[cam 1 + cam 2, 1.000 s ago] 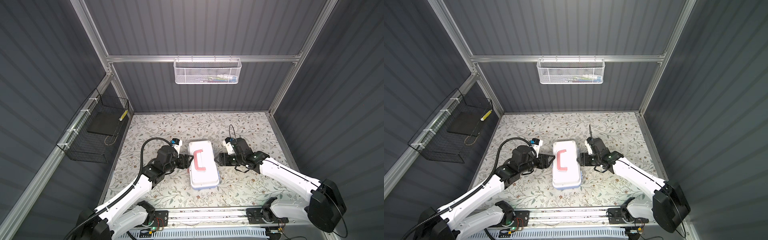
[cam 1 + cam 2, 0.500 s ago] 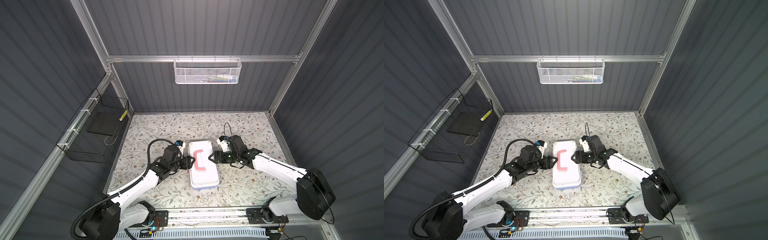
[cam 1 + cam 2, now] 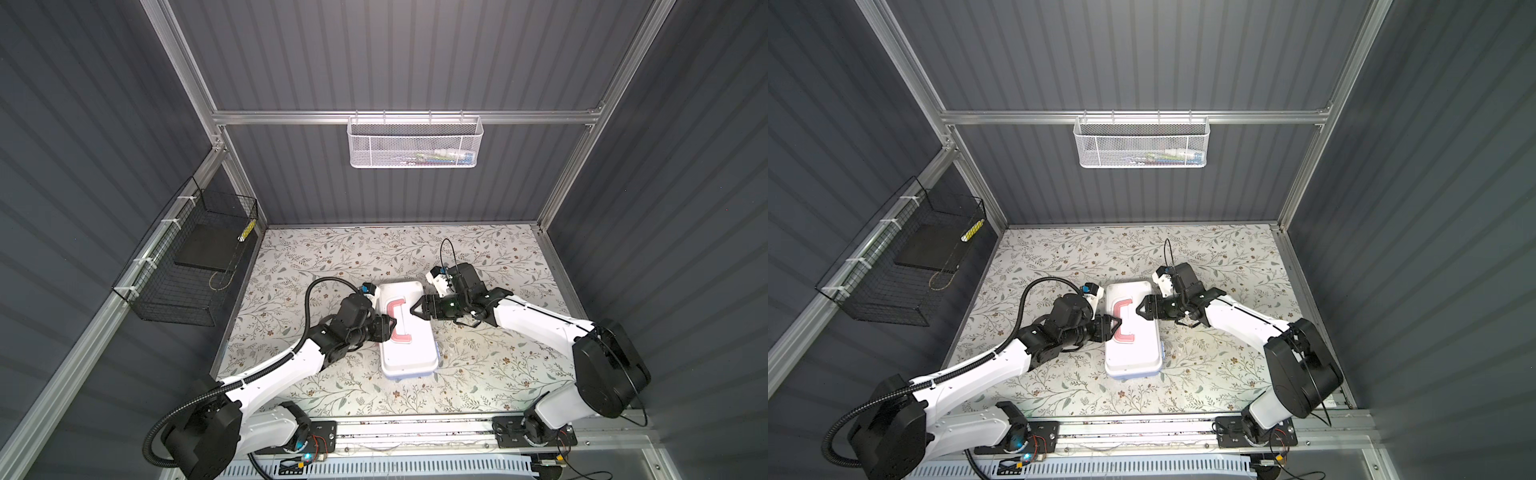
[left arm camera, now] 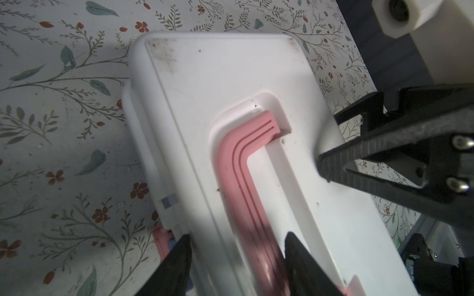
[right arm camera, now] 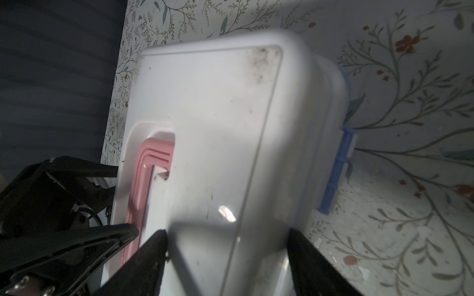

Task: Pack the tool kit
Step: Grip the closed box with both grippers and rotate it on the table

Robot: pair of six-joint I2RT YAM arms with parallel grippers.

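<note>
- The tool kit (image 3: 409,349) lay flat on the flowered table (image 3: 332,257), near the middle, between the two arms. Its white lid (image 4: 225,77) was down over the light blue base, so nothing of its contents showed.
- The pink handle (image 4: 238,164) lay folded flat in its recess in the lid, not raised.
- The left hand (image 4: 238,235) was spread. One finger stood at the lid's outer long edge and the other on the inner side of the handle's long bar, so the bar sat between them with white lid showing on either side. I could not see a pinch.
- The right hand (image 5: 227,232) was also spread wide, reaching over the opposite long side of the lid. One finger was by the case's outer edge and one was over the lid top near the handle. Whether either finger pressed on the plastic I could not tell.
- A blue hinge or clasp piece (image 5: 338,169) ran along the case's side by the right hand, and a pink catch (image 4: 161,241) showed low on the left hand's side.
- The case looked like stiff moulded plastic, smooth and somewhat glossy, so a grip on the bare lid top would probably slide.
- If it held metal tools it would likely be fairly heavy, and the contents could shift if it were tipped.
- The best hold seemed to be the middle of the handle's long bar, once it was levered out of its recess. Failing that, squeezing across the two long sides low down would do, keeping clear of the catches.
</note>
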